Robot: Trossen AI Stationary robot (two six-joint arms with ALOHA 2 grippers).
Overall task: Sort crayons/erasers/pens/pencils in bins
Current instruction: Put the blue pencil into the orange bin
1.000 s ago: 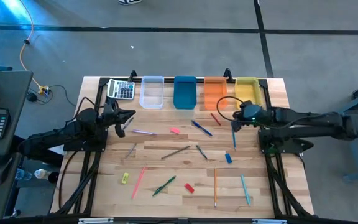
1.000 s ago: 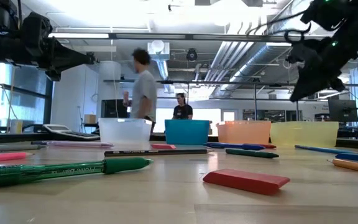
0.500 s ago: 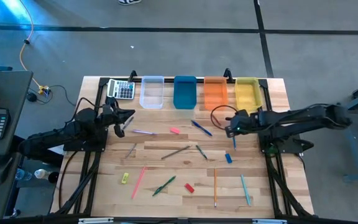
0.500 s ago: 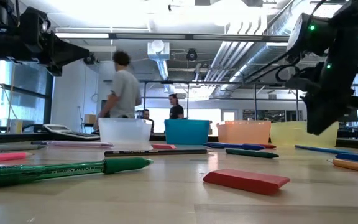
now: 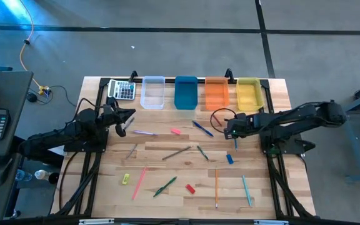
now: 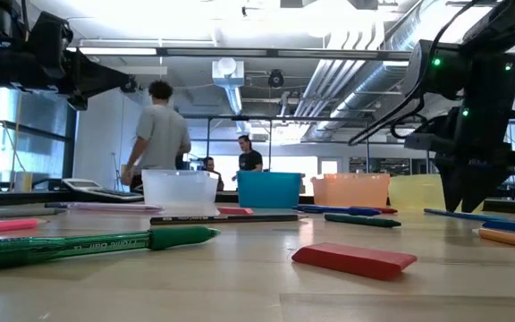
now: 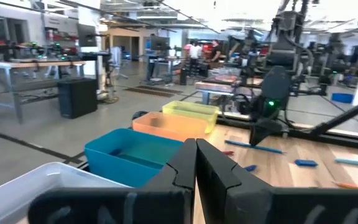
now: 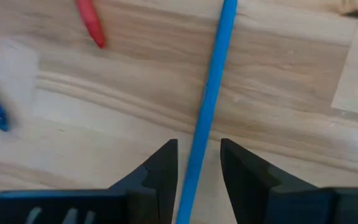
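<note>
Right pincer point(image 8: 199, 158) | dropped from above the yellow bin point(image 5: 249, 94), now parted astride blue stick point(image 8: 211, 87) on bench point(image 5: 167, 162) | grasp imminent | left pincer point(image 5: 125, 120) shut, waiting.

grey calculator point(image 5: 122, 90) at table corner, people point(image 6: 157, 127) walking beyond

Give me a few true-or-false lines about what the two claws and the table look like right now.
1. The right claw is open, straddling a thin blue stick on the table. True.
2. The left claw holds a pink eraser. False: it is shut and empty.
3. Four bins stand in a row: clear, blue, orange, yellow. True.
4. The red eraser sits inside the blue bin. False: it lies on the table.
</note>
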